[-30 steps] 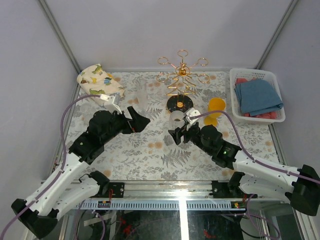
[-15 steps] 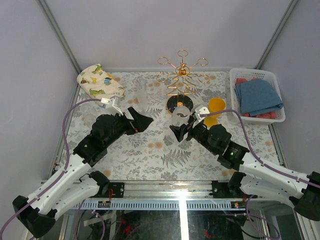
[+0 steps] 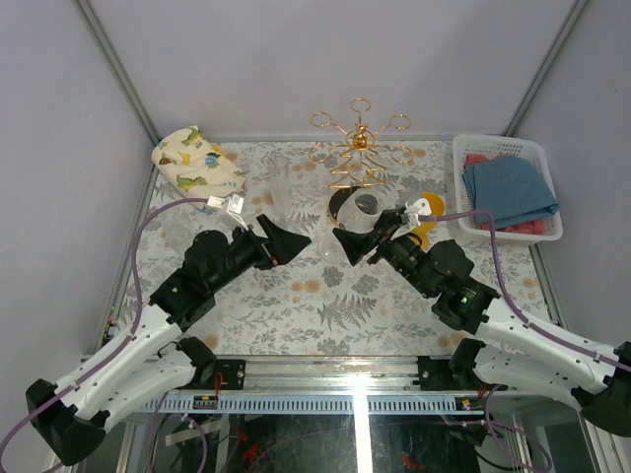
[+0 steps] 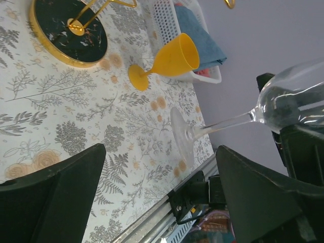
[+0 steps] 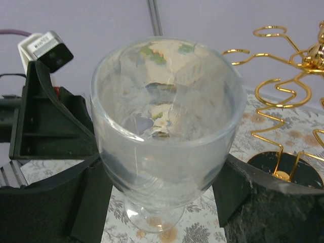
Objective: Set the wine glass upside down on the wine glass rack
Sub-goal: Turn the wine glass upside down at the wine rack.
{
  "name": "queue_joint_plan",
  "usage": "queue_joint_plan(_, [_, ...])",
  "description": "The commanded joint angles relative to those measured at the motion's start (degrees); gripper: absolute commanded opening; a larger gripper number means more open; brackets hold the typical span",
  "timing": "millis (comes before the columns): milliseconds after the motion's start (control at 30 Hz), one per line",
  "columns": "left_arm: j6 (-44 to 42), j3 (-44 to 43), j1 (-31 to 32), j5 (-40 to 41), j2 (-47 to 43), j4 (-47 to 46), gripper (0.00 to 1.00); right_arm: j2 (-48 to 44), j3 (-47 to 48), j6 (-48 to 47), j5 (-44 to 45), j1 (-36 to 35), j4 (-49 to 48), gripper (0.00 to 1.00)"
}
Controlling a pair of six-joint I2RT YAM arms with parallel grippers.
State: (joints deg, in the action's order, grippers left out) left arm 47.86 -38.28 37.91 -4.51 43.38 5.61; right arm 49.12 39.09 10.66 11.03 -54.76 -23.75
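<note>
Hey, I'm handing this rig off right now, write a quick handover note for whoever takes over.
Left tool: open, empty, pointed at the glass's foot.
Right tool: shut on the bowl of the wine glass, which is held upright above the table, just in front of the wine glass rack.
Done: glass picked up.
Left: turn it upside down and hang it on a rack arm.

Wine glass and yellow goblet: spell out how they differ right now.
The wine glass is clear; the yellow goblet is opaque. The wine glass is clamped by its bowl in the right gripper; the yellow goblet stands free on the table. The wine glass has a long thin stem, the yellow goblet a short thick one. Both are stemmed, round-footed and mouth-up.
</note>
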Motion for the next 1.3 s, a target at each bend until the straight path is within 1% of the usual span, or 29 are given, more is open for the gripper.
queue_joint_plan(0, [2.1,0.5,1.5,-1.0,0.6,-6.7,0.88,0.5,4.0,1.2,1.0,-0.5,-9.8,0.53])
queue_joint_plan(333, [4.2,1.3,4.1,-1.2,3.9,-11.3,0.75,1.8,4.1,1.6,0.5,-0.5,-13.9,0.53])
queue_joint_plan(500, [4.8,1.6,4.9,-0.7,5.1,-13.1,0.66,1.9,3.9,1.9,-0.3,-0.4,-14.7,0.52])
queue_joint_plan(633, [5.0,1.2,5.2,0.1,5.9,-14.3,0.57,1.8,3.4,2.4,-0.6,-0.5,-15.4,0.52])
queue_joint_plan(1033, [5.6,0.5,5.4,1.3,7.3,-16.3,0.39,2.2,2.7,3.8,-1.5,-0.5,-16.8,0.52])
queue_joint_plan(1133, [5.5,0.2,5.4,1.3,7.4,-16.3,0.3,2.5,2.7,4.0,-1.7,-0.5,-16.8,0.52])
queue_joint_plan(1200, [5.5,0.0,5.4,1.1,7.5,-16.2,0.22,2.6,2.5,4.0,-1.8,-0.5,-16.8,0.52])
queue_joint_plan(1267, [5.7,-0.1,5.5,1.5,7.5,-15.8,0.1,2.7,2.3,4.0,-1.7,-0.5,-16.8,0.52])
